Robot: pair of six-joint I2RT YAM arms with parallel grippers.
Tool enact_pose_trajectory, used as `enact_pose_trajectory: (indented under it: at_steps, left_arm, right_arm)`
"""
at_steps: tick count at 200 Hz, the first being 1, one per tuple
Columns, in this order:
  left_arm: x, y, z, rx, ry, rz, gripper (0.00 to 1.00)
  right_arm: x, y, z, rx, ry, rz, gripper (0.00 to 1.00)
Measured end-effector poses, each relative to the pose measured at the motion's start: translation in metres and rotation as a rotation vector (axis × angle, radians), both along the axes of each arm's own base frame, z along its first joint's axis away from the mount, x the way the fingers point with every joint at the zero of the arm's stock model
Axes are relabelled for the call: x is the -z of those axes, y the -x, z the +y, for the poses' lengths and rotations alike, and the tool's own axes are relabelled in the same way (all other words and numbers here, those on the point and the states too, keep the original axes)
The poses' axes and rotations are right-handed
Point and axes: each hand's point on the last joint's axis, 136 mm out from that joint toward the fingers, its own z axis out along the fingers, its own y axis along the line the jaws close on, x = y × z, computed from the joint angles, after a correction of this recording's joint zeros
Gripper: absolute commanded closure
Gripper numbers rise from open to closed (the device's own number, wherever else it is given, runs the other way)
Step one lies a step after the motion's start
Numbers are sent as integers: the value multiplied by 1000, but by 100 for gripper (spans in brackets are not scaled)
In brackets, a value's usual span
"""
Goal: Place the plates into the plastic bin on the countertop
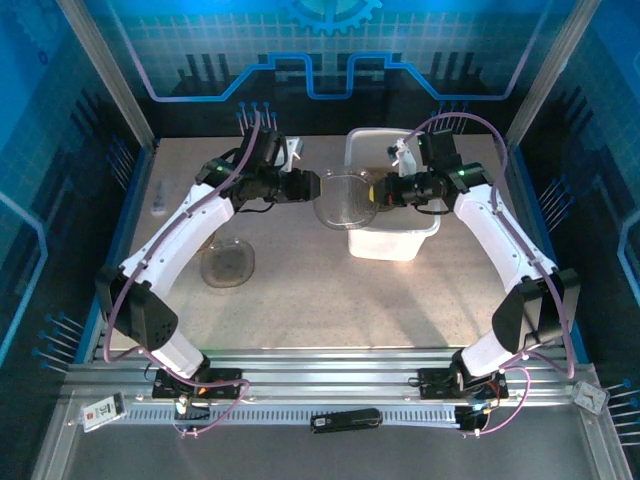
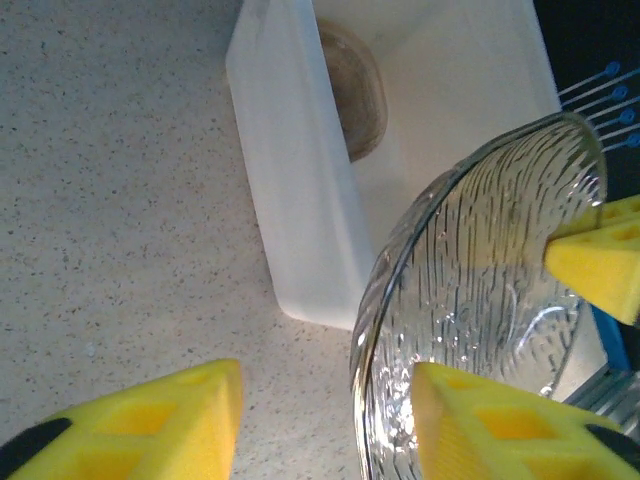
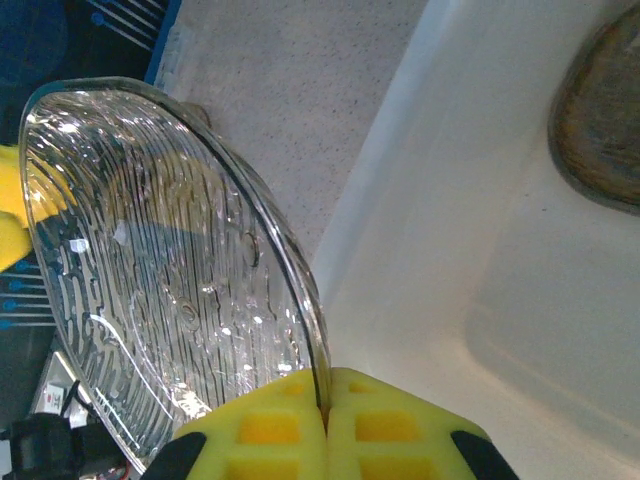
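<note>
From above, a clear plate (image 1: 345, 200) hangs on edge over the left rim of the bin (image 1: 400, 245) between the two arms, apparently a hand-over so the right arm can lower it in, while a brown plate (image 1: 228, 265) lies flat on the speckled worktop (image 1: 330, 300). The left wrist shows the left jaws apart, released around the near rim of the ribbed, glassy plate, beside the smooth white bin wall with a smoky plate (image 2: 355, 95) inside. The right wrist shows the right jaws clenched on the thin opposite rim, their yellow foam pads (image 3: 270, 430) pinching it.

Clear plate (image 1: 345, 200) tilted over white bin (image 1: 395, 243) rim; brown plate (image 2: 356, 92) inside.
</note>
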Motion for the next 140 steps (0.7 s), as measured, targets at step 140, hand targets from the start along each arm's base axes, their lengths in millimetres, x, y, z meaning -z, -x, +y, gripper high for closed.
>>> enact_pose_trajectory:
  at_steps: [140]
  left_arm:
    - [7,-45,70,-170,-12,-11,46]
  right_arm:
    - [34,-98,-89,222,191,54,97]
